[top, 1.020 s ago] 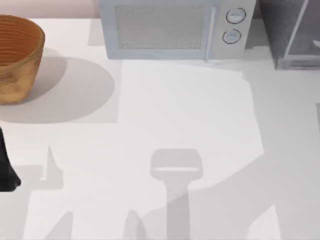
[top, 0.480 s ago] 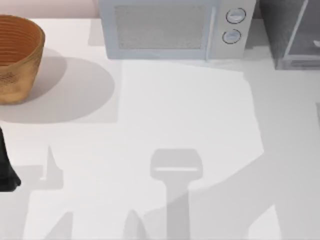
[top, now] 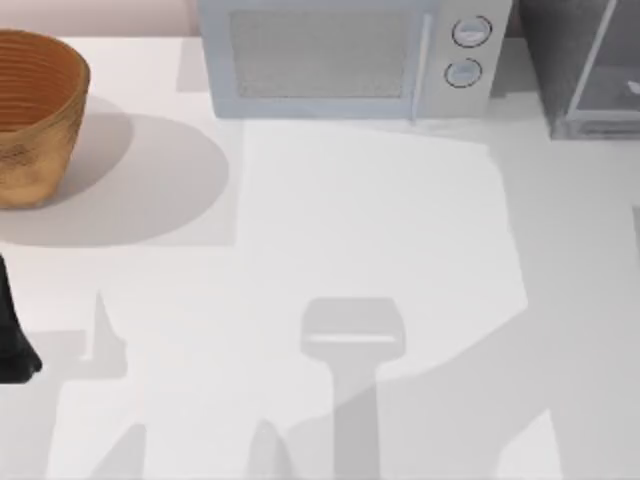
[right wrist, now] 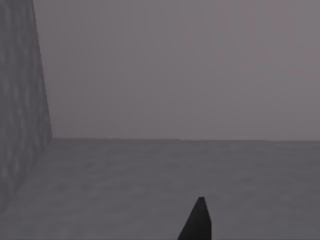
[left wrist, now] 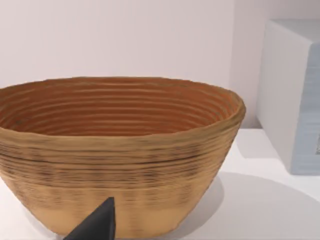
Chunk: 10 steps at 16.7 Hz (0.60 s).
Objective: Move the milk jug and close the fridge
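The fridge (top: 560, 60) stands at the table's back right corner, a grey speckled box with a pale framed door panel (top: 605, 70), cut off by the top view's edge. Its speckled wall (right wrist: 20, 110) rises close beside my right gripper (right wrist: 197, 225), of which a dark tip shows over the fridge's grey inside floor. The milk jug is out of view. My left arm (top: 12, 335) sits parked at the table's left edge, and a dark tip of my left gripper (left wrist: 97, 225) points at the wicker basket just ahead of it.
A woven wicker basket (top: 35, 110) (left wrist: 120, 150) stands at the back left. A light-grey microwave (top: 340, 60) with two round knobs (top: 470, 32) sits at the back middle, its side (left wrist: 295, 95) beside the basket. White tabletop (top: 350, 230) spreads in front.
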Tool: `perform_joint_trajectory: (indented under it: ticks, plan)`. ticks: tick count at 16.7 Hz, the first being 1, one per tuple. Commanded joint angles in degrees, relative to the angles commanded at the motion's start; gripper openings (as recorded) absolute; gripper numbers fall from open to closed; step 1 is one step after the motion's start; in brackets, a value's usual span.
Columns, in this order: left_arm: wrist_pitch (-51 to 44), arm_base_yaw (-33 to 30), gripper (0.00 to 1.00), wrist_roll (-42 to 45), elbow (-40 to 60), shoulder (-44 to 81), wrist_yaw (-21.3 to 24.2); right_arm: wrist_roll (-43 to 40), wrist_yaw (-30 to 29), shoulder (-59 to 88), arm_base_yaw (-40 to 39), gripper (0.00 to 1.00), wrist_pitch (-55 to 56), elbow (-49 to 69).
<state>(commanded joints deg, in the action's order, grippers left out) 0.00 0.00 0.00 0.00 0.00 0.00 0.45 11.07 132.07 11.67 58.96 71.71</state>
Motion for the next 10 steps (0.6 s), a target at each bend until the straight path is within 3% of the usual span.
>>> perform_joint_trajectory:
  ticks: [5,10]
  plan:
    - [0.0,0.0,1.00,0.0,0.0,0.0,0.0,0.0,0.0,0.0,0.0,0.98,0.0,0.0]
    - [0.0,0.0,1.00,0.0,0.0,0.0,0.0,0.0,0.0,0.0,0.0,1.00,0.0,0.0]
